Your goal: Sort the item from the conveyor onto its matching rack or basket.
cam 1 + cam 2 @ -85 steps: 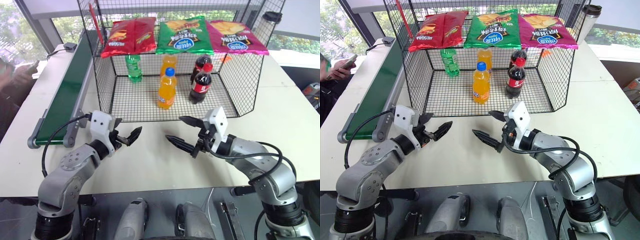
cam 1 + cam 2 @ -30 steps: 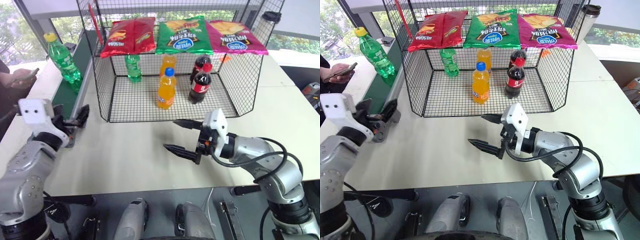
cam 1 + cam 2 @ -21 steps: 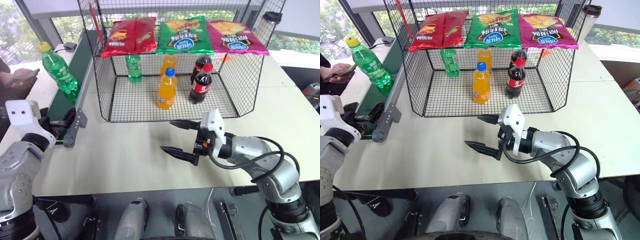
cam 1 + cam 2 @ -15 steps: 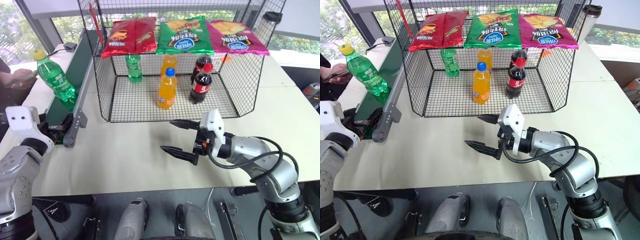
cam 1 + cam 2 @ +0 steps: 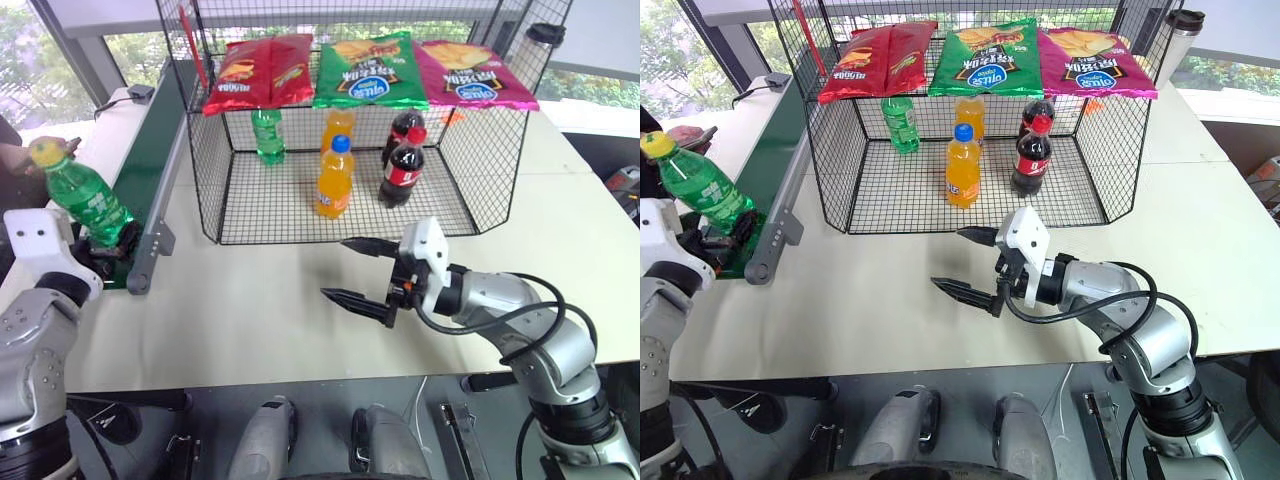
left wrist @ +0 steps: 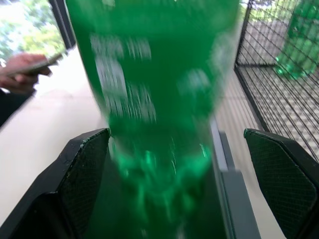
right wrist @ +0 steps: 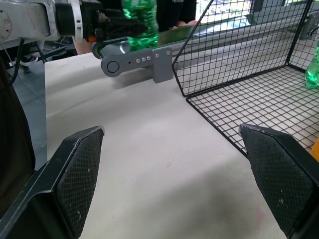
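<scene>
- Person's hand (image 5: pixel 30 152): at the far left, beyond the conveyor's near end, holding a phone; no part in the sort.
- Soda bottle (image 5: pixel 82 195), clear green with a yellow cap: a second ago it stood farther up the conveyor; it has since ridden down the belt and now stands upright at the roller end, leaning slightly.
- Left gripper (image 6: pixel 184 189): over the last second it has swung out to the conveyor's near end. Its jaws are spread wide, one finger either side of the bottle's base, not yet closed on it. Judged: the catch is set and the next step is to close.
- Conveyor (image 5: pixel 150 150): dark green belt in a grey frame, running along the left wall of the basket.
- Basket (image 5: pixel 350 205): black wire mesh, right of the conveyor. Inside it stand a green bottle (image 5: pixel 267 137), two orange sodas and two colas; three crisp bags lie on its top rack. Judged: the yellow-capped bottle belongs beside the green one at the back left.
- Right gripper (image 5: pixel 365 272): unchanged, in front of the basket and well clear of the conveyor, jaws apart, holding nothing.
- Risk, judged: a late close could let the bottle tip off the roller end.
</scene>
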Robot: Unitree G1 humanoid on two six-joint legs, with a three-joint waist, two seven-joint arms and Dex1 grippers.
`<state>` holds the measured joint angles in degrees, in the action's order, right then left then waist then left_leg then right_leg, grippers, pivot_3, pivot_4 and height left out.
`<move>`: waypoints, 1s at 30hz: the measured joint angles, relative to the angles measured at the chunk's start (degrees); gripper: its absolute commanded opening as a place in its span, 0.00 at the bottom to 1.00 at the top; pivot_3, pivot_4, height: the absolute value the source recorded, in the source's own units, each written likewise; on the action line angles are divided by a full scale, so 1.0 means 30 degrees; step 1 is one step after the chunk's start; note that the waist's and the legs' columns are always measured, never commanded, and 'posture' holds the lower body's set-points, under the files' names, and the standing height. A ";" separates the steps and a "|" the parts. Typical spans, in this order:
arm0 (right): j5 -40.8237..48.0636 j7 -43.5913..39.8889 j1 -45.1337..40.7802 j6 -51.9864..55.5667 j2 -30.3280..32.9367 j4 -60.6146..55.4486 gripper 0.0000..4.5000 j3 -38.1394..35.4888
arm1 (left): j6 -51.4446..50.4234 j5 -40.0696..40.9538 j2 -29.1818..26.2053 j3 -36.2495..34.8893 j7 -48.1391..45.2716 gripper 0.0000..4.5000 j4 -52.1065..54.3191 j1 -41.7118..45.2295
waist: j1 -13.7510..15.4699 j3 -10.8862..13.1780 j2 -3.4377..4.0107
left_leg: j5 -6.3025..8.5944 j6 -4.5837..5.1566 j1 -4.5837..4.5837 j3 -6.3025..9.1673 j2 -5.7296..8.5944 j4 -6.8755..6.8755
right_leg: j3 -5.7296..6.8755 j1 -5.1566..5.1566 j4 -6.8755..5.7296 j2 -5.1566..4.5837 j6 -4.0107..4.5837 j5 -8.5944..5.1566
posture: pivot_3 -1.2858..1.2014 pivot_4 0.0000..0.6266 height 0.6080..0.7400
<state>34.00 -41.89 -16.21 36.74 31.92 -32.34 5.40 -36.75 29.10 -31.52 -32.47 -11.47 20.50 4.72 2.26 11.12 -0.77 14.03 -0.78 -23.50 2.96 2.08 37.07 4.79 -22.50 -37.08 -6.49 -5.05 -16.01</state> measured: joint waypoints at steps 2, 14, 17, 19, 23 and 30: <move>-0.0001 0.0021 -0.0007 0.0024 -0.0005 0.0000 1.00 0.0000 | 0.0050 -0.0158 0.0013 0.0000 0.0072 0.88 -0.0157 0.0031 | -0.0010 0.0000 0.0000 | 0.0000 0.0001 0.0000 0.0000 0.0000 -0.0001 | 0.0000 -0.0001 0.0000 0.0002 0.0000 0.0000 | 0.52 0.24 0.99; -0.0001 0.0135 -0.0008 0.0048 -0.0004 0.0000 1.00 -0.0001 | -0.0294 0.1214 0.0090 -0.0082 -0.1084 0.59 0.0357 -0.0167 | 0.0042 0.0000 0.0000 | 0.0000 0.0001 -0.0002 0.0002 0.0006 0.0003 | 0.0005 0.0010 0.0011 -0.0009 0.0000 0.0000 | 0.52 0.24 0.99; -0.0002 0.0130 -0.0005 0.0048 -0.0003 0.0001 1.00 -0.0002 | -0.0967 0.1881 -0.0144 0.0099 -0.1564 0.59 0.0649 0.0023 | -0.0016 0.0004 -0.0008 | 0.0000 0.0001 -0.0007 0.0002 0.0003 0.0001 | 0.0004 -0.0003 0.0011 -0.0002 0.0000 0.0000 | 0.52 0.24 0.99; -0.0003 0.0125 -0.0001 0.0048 0.0023 0.0001 1.00 -0.0005 | -0.1364 0.2218 -0.0733 0.0098 -0.1826 0.59 0.0711 0.0171 | -0.0022 0.0006 -0.0007 | 0.0000 0.0000 -0.0012 0.0002 -0.0002 -0.0009 | 0.0004 -0.0016 0.0006 0.0006 0.0000 0.0000 | 0.52 0.24 0.99; -0.0002 0.0123 0.0004 0.0067 0.0043 0.0001 1.00 -0.0015 | -0.2245 0.3140 -0.2091 0.0124 -0.2981 0.59 0.1337 0.0267 | -0.0043 0.0008 -0.0004 | 0.0000 0.0001 -0.0021 -0.0002 -0.0002 -0.0021 | 0.0002 -0.0028 0.0011 0.0007 0.0001 -0.0001 | 0.52 0.24 0.99; 0.0006 0.0203 0.0048 0.0182 0.0079 -0.0001 1.00 -0.0030 | -0.3580 0.5126 -0.3630 0.1267 -0.4773 0.59 0.3110 0.0859 | -0.0020 0.0011 -0.0001 | 0.0000 0.0001 -0.0026 -0.0001 0.0003 -0.0016 | 0.0000 -0.0025 0.0014 -0.0002 0.0003 -0.0001 | 0.52 0.24 0.99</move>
<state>34.02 -41.28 -16.07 37.29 32.16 -32.34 5.31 -47.49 44.47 -42.41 -28.67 -25.79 29.83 7.30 2.20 11.15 -0.77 14.03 -0.77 -23.57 2.95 2.09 37.02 4.79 -22.57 -37.04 -6.49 -5.04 -16.02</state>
